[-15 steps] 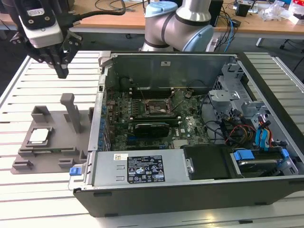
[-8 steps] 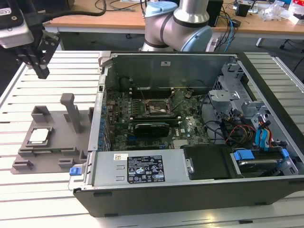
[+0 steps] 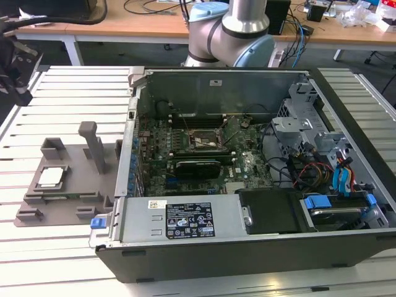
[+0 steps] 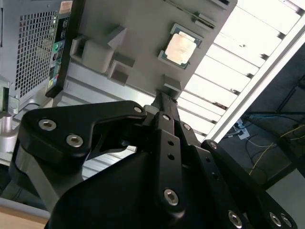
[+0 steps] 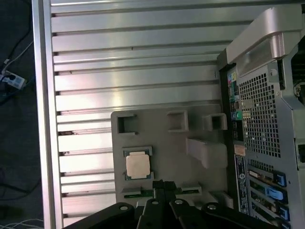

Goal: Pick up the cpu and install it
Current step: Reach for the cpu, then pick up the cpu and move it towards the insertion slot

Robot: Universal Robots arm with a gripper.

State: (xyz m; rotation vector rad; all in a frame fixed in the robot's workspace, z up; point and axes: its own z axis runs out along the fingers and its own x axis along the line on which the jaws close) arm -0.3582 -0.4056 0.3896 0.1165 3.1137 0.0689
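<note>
- Aluminium slats, pale and ribbed, form the table (image 3: 68, 93). At twelve o'clock in the exterior view a wooden desk (image 3: 124, 25) carries loose cables. The arm's blue-and-silver base (image 3: 232, 34) rises in front of it.
- An open computer case (image 3: 247, 257) lies on its side mid-table, with black outer walls and grey sheet metal inside. Its green motherboard (image 3: 158, 139) faces up, and the framed black socket (image 3: 201, 141) sits near the board's middle.
- A matte grey plastic tray (image 3: 80, 185) lies flat at nine o'clock from the case, its edge just beside the case wall.
- The cpu (image 3: 51, 176) rests in a shallow square recess toward the tray's nine o'clock side. Its metal top faces up inside a thin pale rim, well apart from the socket.
- An upright post (image 3: 93, 145) stands at the tray's one o'clock, between the cpu and the case.
- Bare slats surround the tray at seven, nine and eleven o'clock.
- The black gripper (image 4: 161, 95) hangs over the table's ten o'clock corner in the exterior view. Its fingers (image 5: 169, 188) are pressed together, pinching nothing, and in both wrist views they aim at the tray's edge near the cpu without touching it.
</note>
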